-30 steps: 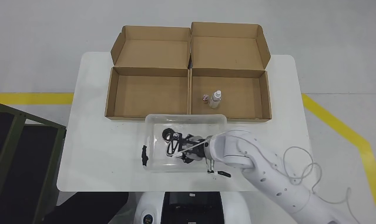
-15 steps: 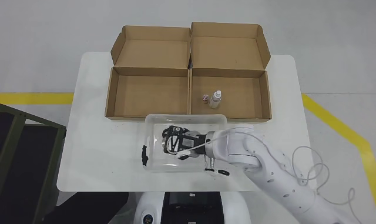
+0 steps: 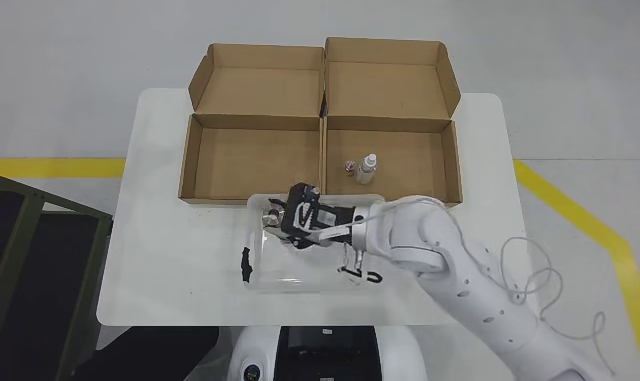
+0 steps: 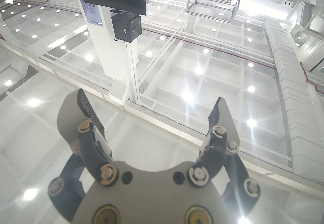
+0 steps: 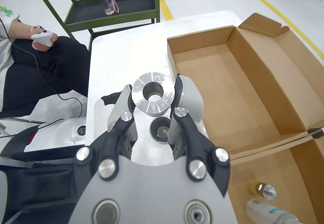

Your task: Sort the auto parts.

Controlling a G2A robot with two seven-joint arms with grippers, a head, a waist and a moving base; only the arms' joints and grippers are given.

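My right gripper (image 3: 285,219) (image 5: 153,89) is shut on a silver metal ring (image 5: 149,107) (image 3: 272,219) with a round centre hole. It holds the ring above the far left part of the clear plastic bin (image 3: 262,279), close to the near wall of the left cardboard box (image 3: 250,161) (image 5: 227,78). A black ring-shaped part (image 5: 160,131) lies in the bin under the gripper. My left gripper (image 4: 152,111) is open with nothing in it and points up at the ceiling.
The right cardboard box (image 3: 420,161) (image 5: 278,174) holds a small clear bottle (image 3: 367,167) (image 5: 270,211) and a small capped part (image 3: 350,166) (image 5: 262,189). A black piece (image 3: 246,264) sits at the bin's left rim. A green cart (image 3: 40,271) stands left of the table.
My right gripper has lifted the metal ring out of the bin's middle. It carried the ring left and toward the boxes.
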